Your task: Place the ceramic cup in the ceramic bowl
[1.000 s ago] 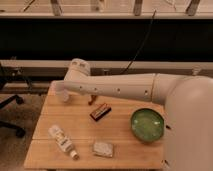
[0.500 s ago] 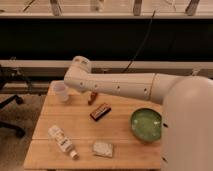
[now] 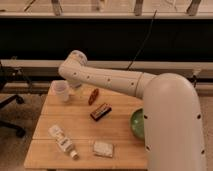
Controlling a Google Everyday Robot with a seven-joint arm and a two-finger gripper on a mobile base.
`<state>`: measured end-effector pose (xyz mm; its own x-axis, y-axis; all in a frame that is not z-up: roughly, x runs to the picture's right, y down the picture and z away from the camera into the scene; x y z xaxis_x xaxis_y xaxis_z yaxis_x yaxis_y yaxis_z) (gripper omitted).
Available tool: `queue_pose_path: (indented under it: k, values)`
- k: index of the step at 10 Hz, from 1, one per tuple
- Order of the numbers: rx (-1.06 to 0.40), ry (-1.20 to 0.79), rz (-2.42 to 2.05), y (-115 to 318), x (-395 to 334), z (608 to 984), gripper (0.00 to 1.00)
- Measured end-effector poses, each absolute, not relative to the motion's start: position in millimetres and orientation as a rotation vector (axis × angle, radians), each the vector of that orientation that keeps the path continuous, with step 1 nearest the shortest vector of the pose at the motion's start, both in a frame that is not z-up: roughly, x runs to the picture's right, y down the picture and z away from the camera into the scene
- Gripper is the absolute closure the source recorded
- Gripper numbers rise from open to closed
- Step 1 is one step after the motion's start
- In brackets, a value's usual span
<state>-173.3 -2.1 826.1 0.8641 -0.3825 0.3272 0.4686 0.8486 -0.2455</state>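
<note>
Claw [image 3: 72, 86] beside ceramic cup [image 3: 61, 91] at table's [image 3: 120, 136] far-left corner, grip unclear; ceramic bowl [image 3: 136, 124] well apart.

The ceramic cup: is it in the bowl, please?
Out: the ceramic cup is at the table's far-left corner, gripper beside it, apart from the ceramic bowl.

Ceramic cup [image 3: 61, 90] back-left beside jaws; ceramic bowl [image 3: 136, 124] far right.

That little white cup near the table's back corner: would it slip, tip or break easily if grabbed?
Likely stiff and breakable: the ceramic cup looks hard and smooth, so maybe slippery too. It is upright, wider at the rim, near the table edge; a sideways nudge might tip it. The gripper sits close beside it.
</note>
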Motion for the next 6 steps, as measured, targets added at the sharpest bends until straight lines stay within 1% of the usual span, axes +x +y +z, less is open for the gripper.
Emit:
queue_pose_path:
  k: [4, 6]
  values:
    - [-0.384, -0.311, -0.536, 7.3, -200.9, 841.9, 0.2]
    - [-0.395, -0.323, -0.571, 12.4, -214.6, 842.4, 0.2]
